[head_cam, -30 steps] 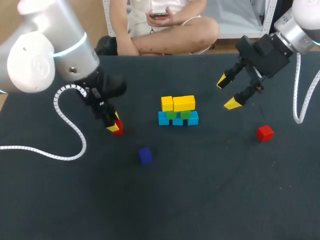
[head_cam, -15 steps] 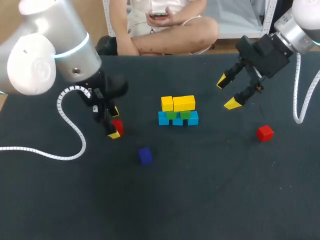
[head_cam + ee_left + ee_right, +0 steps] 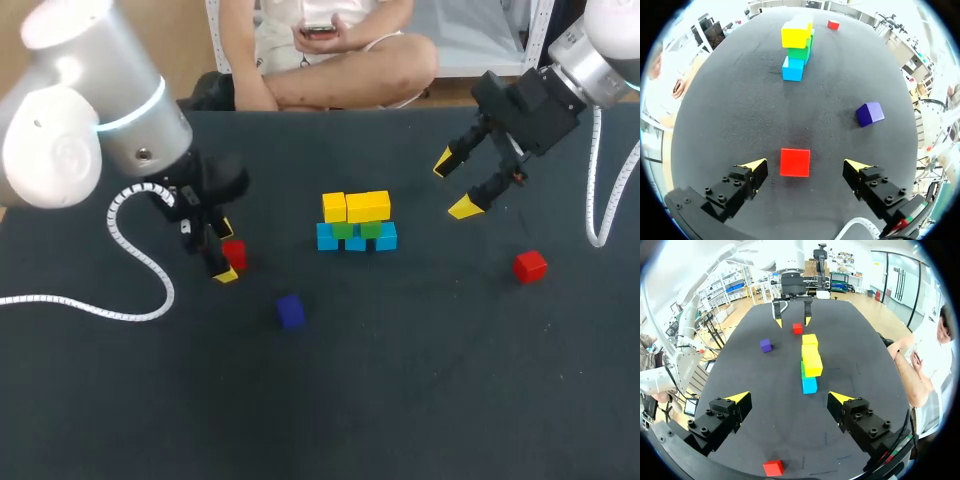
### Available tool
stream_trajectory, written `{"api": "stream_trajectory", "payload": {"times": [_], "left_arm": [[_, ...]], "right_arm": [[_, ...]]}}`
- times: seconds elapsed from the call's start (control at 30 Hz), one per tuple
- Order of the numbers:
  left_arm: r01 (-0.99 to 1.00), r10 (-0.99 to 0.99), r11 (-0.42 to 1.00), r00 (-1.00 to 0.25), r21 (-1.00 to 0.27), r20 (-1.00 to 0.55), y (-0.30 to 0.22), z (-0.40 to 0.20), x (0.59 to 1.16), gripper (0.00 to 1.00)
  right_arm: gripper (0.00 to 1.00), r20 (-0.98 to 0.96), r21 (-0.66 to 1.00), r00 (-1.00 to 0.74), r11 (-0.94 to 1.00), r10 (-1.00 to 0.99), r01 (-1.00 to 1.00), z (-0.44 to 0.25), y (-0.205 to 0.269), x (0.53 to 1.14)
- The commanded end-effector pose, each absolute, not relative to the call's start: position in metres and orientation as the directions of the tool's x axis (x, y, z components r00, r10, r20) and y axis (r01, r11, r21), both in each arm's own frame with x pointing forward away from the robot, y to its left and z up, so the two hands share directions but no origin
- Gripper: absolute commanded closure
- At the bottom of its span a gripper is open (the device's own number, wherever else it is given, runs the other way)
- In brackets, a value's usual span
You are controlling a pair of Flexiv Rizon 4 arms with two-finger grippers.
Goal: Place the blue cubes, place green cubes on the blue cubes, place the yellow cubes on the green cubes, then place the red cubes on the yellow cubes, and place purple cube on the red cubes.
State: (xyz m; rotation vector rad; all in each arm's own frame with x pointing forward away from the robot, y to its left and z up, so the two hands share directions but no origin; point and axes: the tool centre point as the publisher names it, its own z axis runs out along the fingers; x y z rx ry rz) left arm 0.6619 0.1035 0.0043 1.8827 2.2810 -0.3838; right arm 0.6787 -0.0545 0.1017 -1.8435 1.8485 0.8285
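The dark desk [image 3: 420, 400] carries everything. The left arm [image 3: 85, 130] comes in over the desk's left part and the right arm [image 3: 605, 45] over its far right corner.

The left pincer [image 3: 806, 165] is down at the desk with its fingers spread. They stand on two sides of a red cube [image 3: 794, 162], with a gap showing on each side, so neither tip touches it. The right pincer [image 3: 453, 187] is also spread and holds nothing. It hangs above the desk to the right of the block stack [image 3: 356, 222], apart from it.

The stack stands near the desk's middle in three layers. A row of blue cubes [image 3: 386, 238] lies on the desk, green cubes [image 3: 343, 229] sit on those, and yellow cubes [image 3: 367, 206] lie across the top. In the left wrist view the stack is well ahead of the left pincer, past the red cube.

The purple cube [image 3: 290, 310] sits alone on the desk, nearer than the stack and to the right of the left pincer, touching nothing. A second red cube [image 3: 530, 266] lies on the desk's right side, nearer than the right pincer and well apart from the stack.
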Motion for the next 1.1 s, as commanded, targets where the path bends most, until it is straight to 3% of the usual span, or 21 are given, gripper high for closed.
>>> {"api": "stream_trajectory", "payload": {"times": [0.03,0.47,0.57,0.63,0.67,0.7,1.1], "left_arm": [[0.981,0.939,0.173,-0.193,-0.093,-0.286,0.104,0.005,0.661,0.0],[0.979,0.933,0.182,-0.201,-0.09,-0.297,0.102,0.0,0.662,0.02],[0.979,0.933,0.187,-0.203,-0.081,-0.296,0.102,0.0,0.662,0.53],[0.979,0.933,0.19,-0.204,-0.077,-0.296,0.102,0.0,0.662,0.62],[0.979,0.933,0.19,-0.204,-0.074,-0.296,0.102,0.001,0.662,0.85],[0.979,0.933,0.191,-0.203,-0.071,-0.296,0.102,0.001,0.662,0.97],[0.982,0.934,0.18,-0.189,-0.059,-0.303,0.091,0.002,0.662,1.0]], "right_arm": [[0.0,-0.657,0.128,-0.05,-0.046,-0.753,-0.991,0.102,-0.054,0.679],[0.0,-0.657,0.128,-0.05,-0.046,-0.753,-0.991,0.102,-0.054,0.679],[0.0,-0.657,0.128,-0.05,-0.046,-0.753,-0.991,0.102,-0.054,0.679],[0.0,-0.657,0.128,-0.05,-0.046,-0.753,-0.991,0.102,-0.054,0.679],[0.0,-0.657,0.128,-0.05,-0.046,-0.753,-0.991,0.102,-0.054,0.679],[0.0,-0.657,0.128,-0.05,-0.046,-0.753,-0.991,0.102,-0.054,0.679],[0.0,-0.657,0.128,-0.05,-0.046,-0.753,-0.991,0.102,-0.054,0.679]]}}
